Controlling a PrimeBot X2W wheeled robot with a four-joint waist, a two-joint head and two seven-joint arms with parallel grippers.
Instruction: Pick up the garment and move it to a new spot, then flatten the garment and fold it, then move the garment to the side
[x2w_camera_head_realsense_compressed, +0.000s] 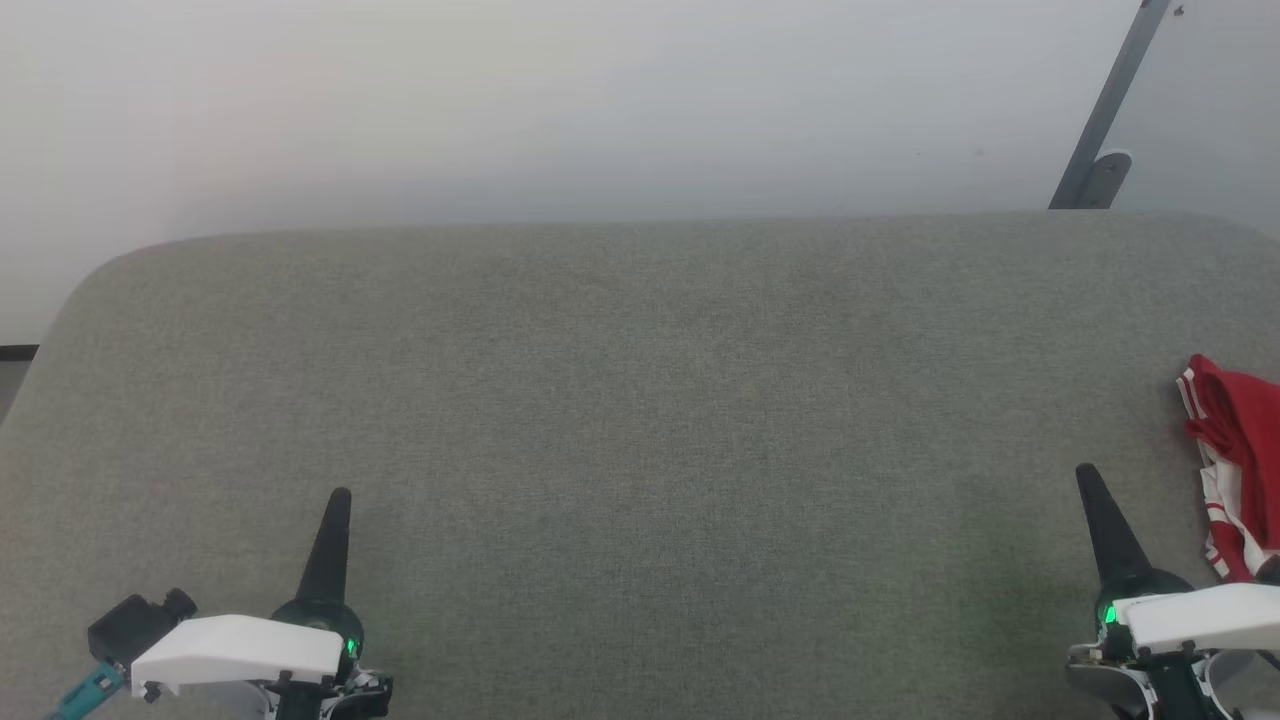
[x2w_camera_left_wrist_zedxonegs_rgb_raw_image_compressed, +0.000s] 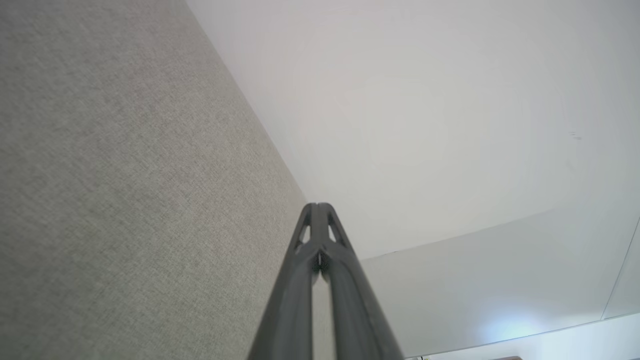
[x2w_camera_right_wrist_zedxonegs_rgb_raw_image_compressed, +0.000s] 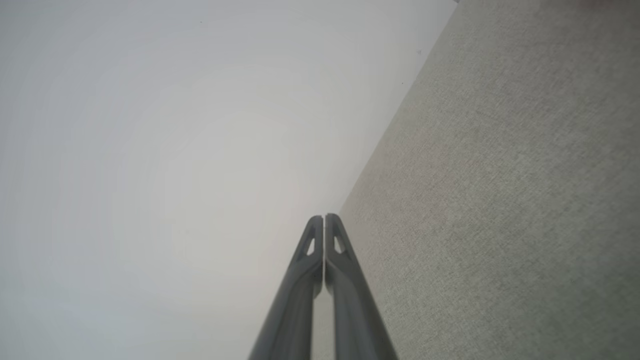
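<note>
Left tool (x2w_camera_head_realsense_compressed: 340, 497) sits at 8 o'clock in the head view, low over the grey fabric-covered desk (x2w_camera_head_realsense_compressed: 640, 420). Its two dark fingers are pressed into one spike pointing to 12. In the left wrist view the fingertips (x2w_camera_left_wrist_zedxonegs_rgb_raw_image_compressed: 312, 209) meet with nothing between them, so it is closed and empty. A green light glows at its base, and a teal connector (x2w_camera_head_realsense_compressed: 88, 692) shows by the white wrist housing at 8 o'clock. The middle of the desk is plain grey weave, with its far rounded edge against a pale wall (x2w_camera_head_realsense_compressed: 500, 100). A grey metal bar (x2w_camera_head_realsense_compressed: 1110, 100) slants down at 1 o'clock. Right tool (x2w_camera_head_realsense_compressed: 1085, 472) is at 4 o'clock, also pointing to 12. In the right wrist view its fingertips (x2w_camera_right_wrist_zedxonegs_rgb_raw_image_compressed: 316, 222) are closed to a hairline slit with nothing held, and a green light shows at the base. The garment (x2w_camera_head_realsense_compressed: 1238, 450) lies at 3 o'clock, on the desk's right end. It is a folded bundle of red cloth with white-and-red striped trim, cut off by the frame edge. It lies just beside the right tool, at that tool's 2 o'clock, with a strip of grey desk between cloth and finger. Whether the wrist housing touches the bundle's lower end, I cannot tell.
</note>
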